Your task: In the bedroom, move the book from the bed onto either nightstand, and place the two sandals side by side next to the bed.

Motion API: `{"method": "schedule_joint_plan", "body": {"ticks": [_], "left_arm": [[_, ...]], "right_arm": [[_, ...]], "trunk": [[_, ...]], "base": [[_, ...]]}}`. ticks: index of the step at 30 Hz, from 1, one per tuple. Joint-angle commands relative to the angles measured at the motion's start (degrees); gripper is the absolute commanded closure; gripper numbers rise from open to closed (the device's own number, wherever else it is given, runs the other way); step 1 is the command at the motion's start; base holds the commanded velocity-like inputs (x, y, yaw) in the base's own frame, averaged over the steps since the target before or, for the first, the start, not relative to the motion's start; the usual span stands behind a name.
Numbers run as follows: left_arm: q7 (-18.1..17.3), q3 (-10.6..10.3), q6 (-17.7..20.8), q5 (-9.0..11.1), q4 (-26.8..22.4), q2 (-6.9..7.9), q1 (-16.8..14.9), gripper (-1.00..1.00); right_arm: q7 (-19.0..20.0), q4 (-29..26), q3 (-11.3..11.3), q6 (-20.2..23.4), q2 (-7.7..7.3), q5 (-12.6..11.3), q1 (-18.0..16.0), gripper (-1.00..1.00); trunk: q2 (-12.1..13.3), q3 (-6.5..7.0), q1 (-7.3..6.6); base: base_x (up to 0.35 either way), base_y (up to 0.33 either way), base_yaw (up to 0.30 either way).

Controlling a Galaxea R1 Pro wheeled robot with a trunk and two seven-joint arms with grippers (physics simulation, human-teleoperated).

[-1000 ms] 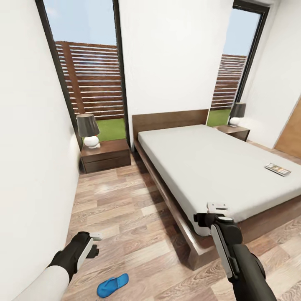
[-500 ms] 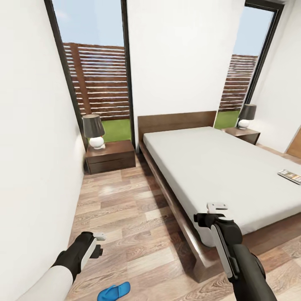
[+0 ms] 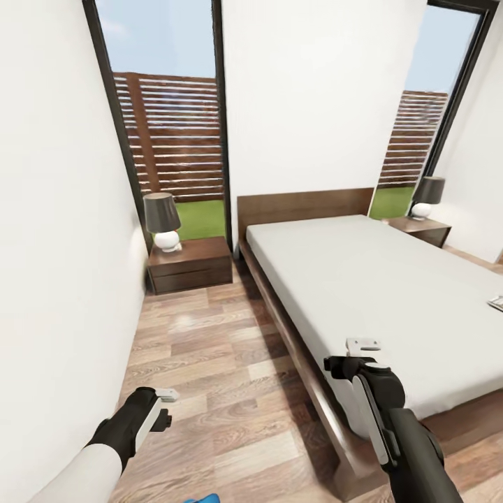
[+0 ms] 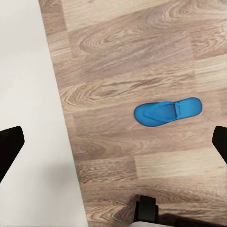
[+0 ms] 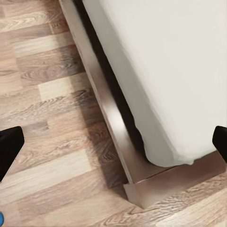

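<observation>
The bed [image 3: 363, 279], with a dark wood frame and grey mattress, fills the middle and right of the head view. The book [image 3: 497, 302] lies on the mattress, cut off by the picture's right edge. One nightstand [image 3: 190, 264] stands left of the headboard, the other nightstand [image 3: 419, 229] at the far right. A blue sandal [image 4: 168, 111] lies flat on the floor below my open left gripper [image 4: 113, 146], and a sliver of this sandal [image 3: 202, 499] shows at the head view's bottom edge. My right gripper [image 3: 363, 347] hangs open over the bed's near corner [image 5: 156, 179]. The second sandal is out of view.
A white wall [image 3: 63, 244] runs close along my left side. Each nightstand carries a dark-shaded lamp [image 3: 162, 220]. Wood-plank floor [image 3: 209, 349] forms an aisle between wall and bed. Two tall windows [image 3: 171, 126] face a slatted fence.
The whole view has shifted: the camera moved, so the book slid to the right edge and the sandal to the bottom edge. Both arms hold the same pose.
</observation>
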Motion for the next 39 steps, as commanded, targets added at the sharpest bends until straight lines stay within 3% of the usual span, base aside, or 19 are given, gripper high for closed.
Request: {"method": "schedule_joint_plan", "body": {"ticks": [1,17,25,39], "left_arm": [[0.11,0.09,0.26,-0.01,-0.07,-0.02,-0.02,-1.00],[0.08,0.13,0.26,0.06,-0.07,-0.09,-0.02,-1.00],[0.06,0.12,0.26,0.11,-0.07,-0.48,-0.02,-1.00],[0.14,-1.10,0.30,0.01,-0.01,-1.49,-0.02,-1.00]], "right_arm": [[-0.18,-0.04,0.04,0.27,0.01,-0.01,-0.04,-1.00],[-0.18,0.48,0.27,0.30,0.01,-0.04,-0.04,-1.00],[-0.33,3.79,3.89,0.18,0.06,-0.02,-0.04,-1.00],[-0.21,10.60,5.80,-0.37,0.09,-0.22,-0.04,-1.00]], "trunk": [[-0.03,-0.03,0.01],[-6.05,-2.39,3.30],[-9.26,-3.81,5.06],[-14.87,-6.33,8.13]], "base": [[0.046,0.000,0.225],[0.013,0.000,0.145],[0.001,0.000,0.012],[0.000,0.000,0.001]]}}
